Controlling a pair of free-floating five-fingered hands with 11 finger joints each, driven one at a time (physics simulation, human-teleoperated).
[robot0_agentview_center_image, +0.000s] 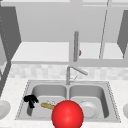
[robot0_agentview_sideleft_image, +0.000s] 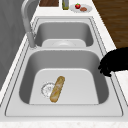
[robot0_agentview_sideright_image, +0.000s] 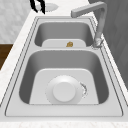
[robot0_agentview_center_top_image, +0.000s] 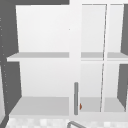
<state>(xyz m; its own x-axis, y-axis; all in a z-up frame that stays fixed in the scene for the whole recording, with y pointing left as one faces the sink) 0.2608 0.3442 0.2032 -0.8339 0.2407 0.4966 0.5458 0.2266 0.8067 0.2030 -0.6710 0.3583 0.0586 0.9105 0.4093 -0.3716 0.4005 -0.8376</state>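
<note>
We see the left hand (robot0_agentview_center_image: 30, 100) hovering at the left edge of the sink (robot0_agentview_center_image: 25, 90), over the left wall of the left basin, and its fingers hang downward, curled loosely with nothing between them. In the left side view the same hand (robot0_agentview_sideleft_image: 113, 62) comes in over the front rim of the near basin, fingertips bent down toward the basin but touching nothing we can make out. In the right side view it (robot0_agentview_sideright_image: 37, 5) shows at the far end of the sink, beside a white plate (robot0_agentview_sideright_image: 51, 6) on the counter. The thing nearest to this hand is a baguette (robot0_agentview_center_image: 47, 106), lying flat on the floor of the left basin, with one end over the drain (robot0_agentview_sideleft_image: 47, 89); from the left side the baguette (robot0_agentview_sideleft_image: 57, 88) lies slantwise, well apart from the hand. A large red ball (robot0_agentview_center_image: 67, 114) sits at the front edge of the sink, in the middle. The right basin holds a white plate (robot0_agentview_sideright_image: 64, 91) lying on its floor, partly over its drain. The faucet (robot0_agentview_center_image: 75, 70) stands at the back edge between the two basins, with its spout turned toward the right basin. At the far end of the counter in the left side view, a small plate (robot0_agentview_sideleft_image: 80, 8) carries a tomato and another piece of food.
</note>
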